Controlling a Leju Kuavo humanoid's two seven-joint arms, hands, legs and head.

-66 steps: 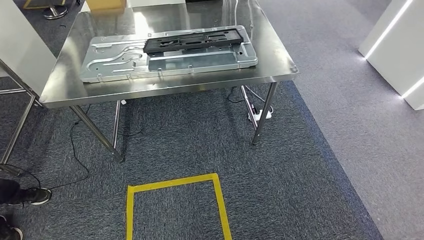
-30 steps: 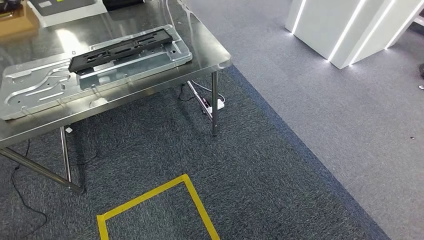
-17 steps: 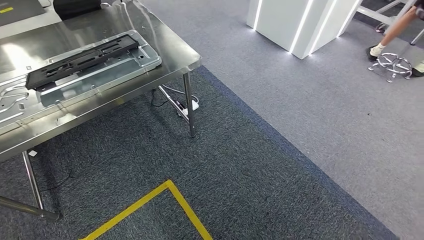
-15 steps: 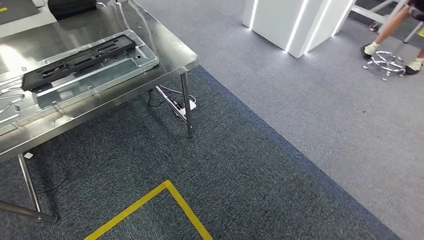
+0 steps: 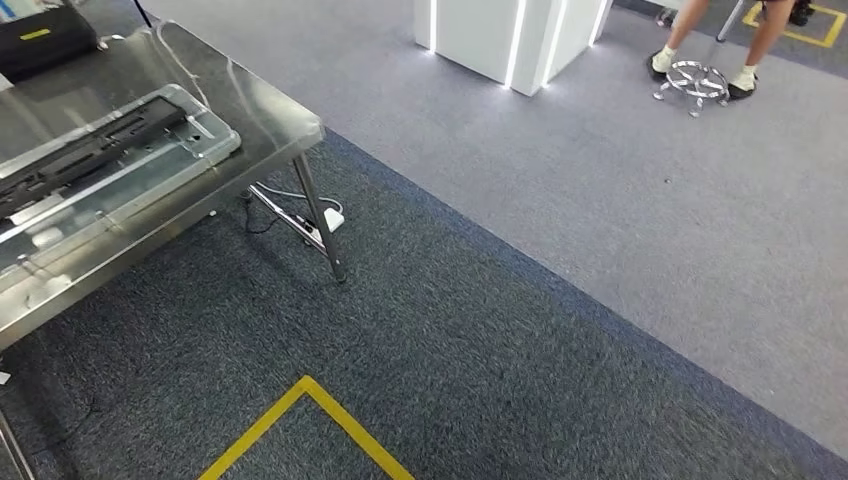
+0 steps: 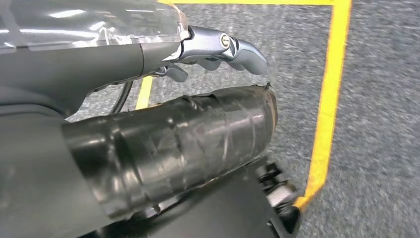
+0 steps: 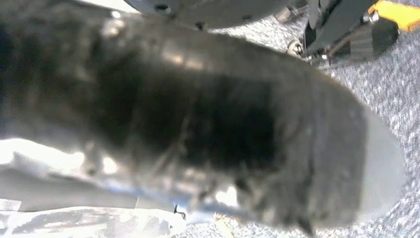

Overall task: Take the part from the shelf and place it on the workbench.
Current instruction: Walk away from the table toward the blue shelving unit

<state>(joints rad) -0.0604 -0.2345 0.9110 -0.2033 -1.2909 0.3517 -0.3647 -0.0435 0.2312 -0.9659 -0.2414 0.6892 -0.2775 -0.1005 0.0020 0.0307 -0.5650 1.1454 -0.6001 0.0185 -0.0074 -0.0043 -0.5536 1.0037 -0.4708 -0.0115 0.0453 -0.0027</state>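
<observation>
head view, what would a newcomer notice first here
First, the shiny stainless-steel workbench at the left, carrying a large silver stamped metal panel with a long black slotted plastic part lying on it. Next, the yellow tape corner on the dark blue carpet below, then the white lit-edged pillar and a person's legs by a chrome stool base at the far right.

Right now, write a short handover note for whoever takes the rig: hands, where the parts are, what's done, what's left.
Left hand: hangs over the grey carpet by the yellow floor tape; nothing seen in it, grip state unclear.
Right hand: blurred close-up, state cannot be told.
Stainless steel workbench sits at the head view's left edge, carrying a silver stamped metal panel with a long black plastic part lying on it.
Done: one part rests on the bench.
Left: no shelf seen; locate it before any further pick.
Note: a person's legs stand by a stool far ahead.
</observation>
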